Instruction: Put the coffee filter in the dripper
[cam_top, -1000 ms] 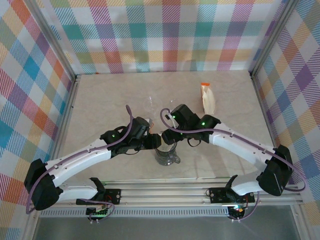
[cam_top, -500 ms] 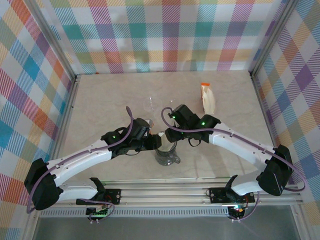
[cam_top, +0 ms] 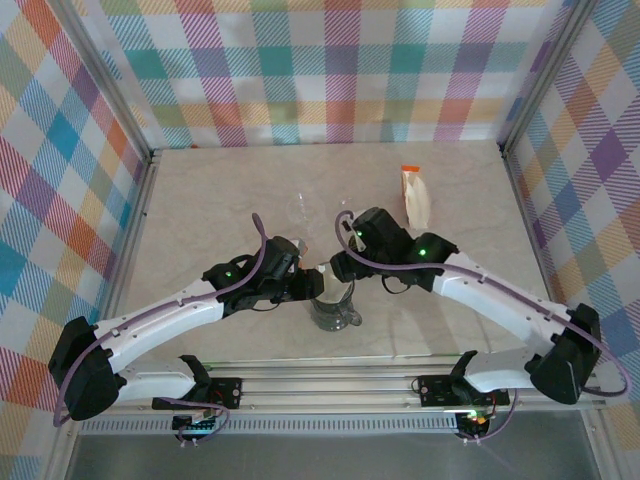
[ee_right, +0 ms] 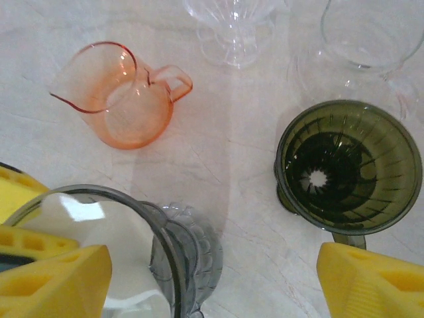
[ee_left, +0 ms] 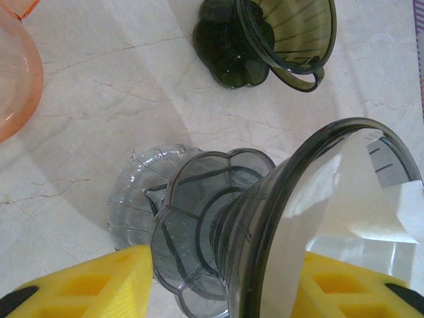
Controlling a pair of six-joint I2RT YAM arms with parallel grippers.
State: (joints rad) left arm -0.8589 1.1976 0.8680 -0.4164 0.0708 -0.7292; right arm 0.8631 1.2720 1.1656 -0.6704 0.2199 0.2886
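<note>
L gripper (ee_left: 226,260) clamped on the smoky dripper (ee_left: 199,218), one yellow finger each side of its neck. White filter (ee_left: 351,192) sits inside dripper's cone, against the wall. R gripper (ee_right: 212,255) spread wide, empty, just beside dripper. Green dripper (ee_right: 348,172) & orange pitcher (ee_right: 112,99) nearby on table (cam_top: 220,200).

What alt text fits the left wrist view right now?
A smoky-grey dripper holding a white paper filter sits between the left gripper's yellow jaws, above a marble table. Beyond it stands an empty dark green dripper; a pink glass pitcher edges in top left.
</note>
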